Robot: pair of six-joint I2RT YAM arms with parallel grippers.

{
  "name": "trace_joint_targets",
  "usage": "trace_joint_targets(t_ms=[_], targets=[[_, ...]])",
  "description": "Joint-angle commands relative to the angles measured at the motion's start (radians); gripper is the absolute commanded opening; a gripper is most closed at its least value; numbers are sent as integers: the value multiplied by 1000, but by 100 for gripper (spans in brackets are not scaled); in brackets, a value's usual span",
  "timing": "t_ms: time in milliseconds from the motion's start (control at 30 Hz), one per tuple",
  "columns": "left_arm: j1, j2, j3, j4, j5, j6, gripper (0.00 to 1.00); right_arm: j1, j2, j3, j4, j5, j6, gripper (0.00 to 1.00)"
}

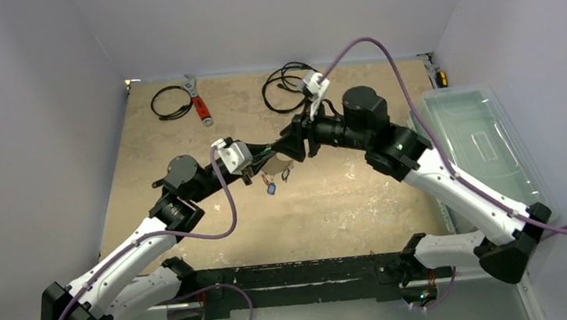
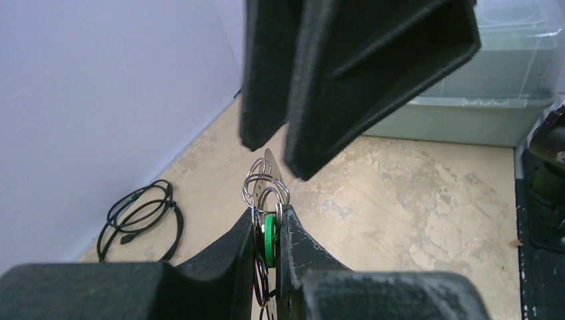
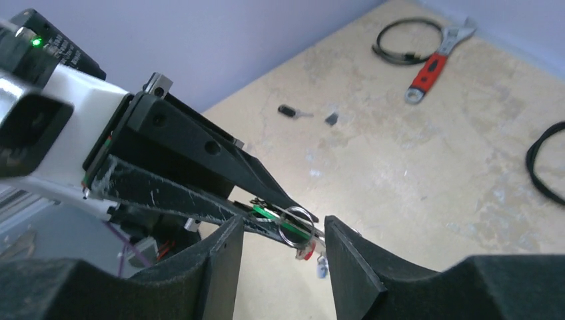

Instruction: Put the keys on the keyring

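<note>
Pale lilac walls (image 1: 267, 20) on three sides, one left of left fingers (image 2: 220, 273); mottled beige table (image 1: 348, 209), flat light.

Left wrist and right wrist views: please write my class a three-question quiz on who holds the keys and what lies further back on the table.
1. True or false: the right gripper is clamped shut on the oblong green plastic key tag.
2. What holds that tag? A. the left gripper B. the right gripper C. nothing, it lies loose
3. Fill in: the red-handled metal wrench lies beside a black coiled ____.

Key
1. False: its jaws stand open, one on either side of the thin wire rings.
2. A
3. cable
</note>
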Motion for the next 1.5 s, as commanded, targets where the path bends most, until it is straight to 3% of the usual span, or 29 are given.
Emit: trace_joint_targets(t_ms=[0, 100, 433, 600, 767, 867, 1000, 1067, 1300, 1467], targets=[[6, -31, -16, 173, 6, -108, 0, -6, -174, -180, 303, 76, 19, 51], [19, -27, -23, 221, 22, -149, 0, -6, -274, -323, 479, 64, 50, 50], [43, -20, -51, 311, 40, -219, 0, -7, -273, -417, 648, -5, 308, 43], [46, -21, -55, 339, 23, -261, 0, -6, -259, -435, 702, -22, 331, 44], [47, -14, -54, 374, 46, -306, 0, -7, -318, -402, 563, 44, 67, 56], [47, -8, -34, 344, 97, -292, 0, -14, -343, -374, 461, 52, -125, 70], [47, 3, 13, 282, 225, -251, 0, -143, -249, -255, 215, -190, -285, 78], [47, 12, 49, 236, 295, -222, 0, -175, -212, -203, 145, -324, -333, 88], [48, 21, 134, 46, 374, -90, 0, -178, -131, -76, -59, -582, -456, 86], [46, 45, 167, -22, 403, -41, 0, -179, -119, -70, -47, -672, -441, 80]])
